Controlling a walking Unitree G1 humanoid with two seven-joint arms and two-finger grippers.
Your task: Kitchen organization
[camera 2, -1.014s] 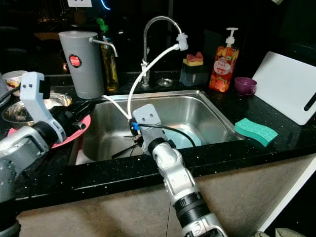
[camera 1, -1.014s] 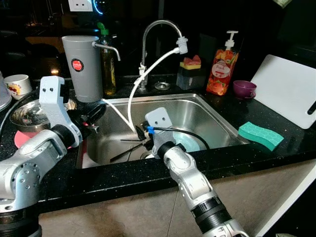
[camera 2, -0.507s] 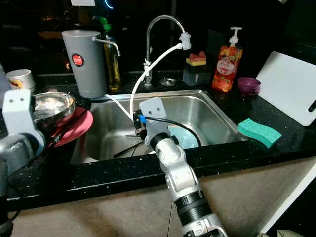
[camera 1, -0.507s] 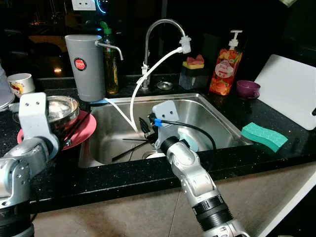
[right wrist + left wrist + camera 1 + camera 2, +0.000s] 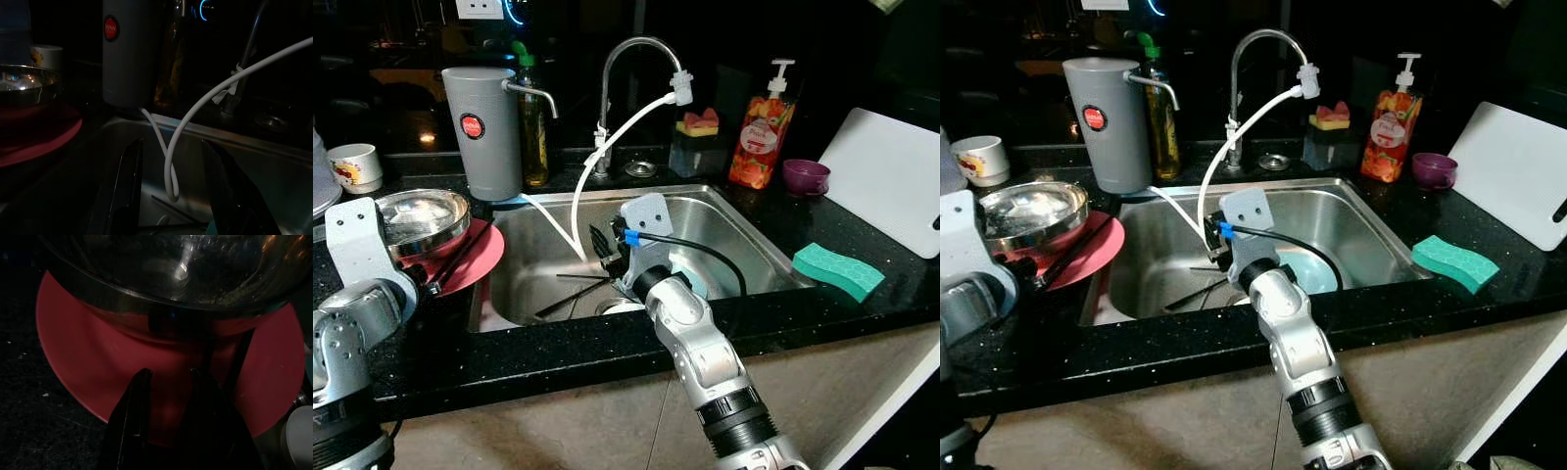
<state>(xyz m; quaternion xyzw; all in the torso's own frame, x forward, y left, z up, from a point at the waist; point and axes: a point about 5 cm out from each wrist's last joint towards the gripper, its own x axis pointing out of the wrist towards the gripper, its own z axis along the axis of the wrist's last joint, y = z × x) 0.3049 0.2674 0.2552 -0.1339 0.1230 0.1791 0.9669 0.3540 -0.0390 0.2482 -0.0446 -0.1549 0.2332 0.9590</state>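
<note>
I see the right gripper [image 5: 168, 196], fingers spread, over the stainless steel sink [image 5: 744, 235] mid-frame; left gripper [image 5: 168, 382] (fingers parted) at the round red plate [image 5: 73, 357] under the steel bowl [image 5: 419, 215], left

A bowl [image 5: 419, 215] sits on a plate [image 5: 480, 262] left of the sink [image 5: 724, 223]; a sponge [image 5: 837, 270] lies right of it, a faucet [image 5: 628, 59] behind.

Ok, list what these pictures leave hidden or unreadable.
- Light-blue dish in the sink: eye views, mostly behind the right arm.
- Dark utensils on the sink floor: too thin to identify.
- Steel bowl contents: glare hides them.
- Right gripper: dark wrist view; what lies below is unclear.
</note>
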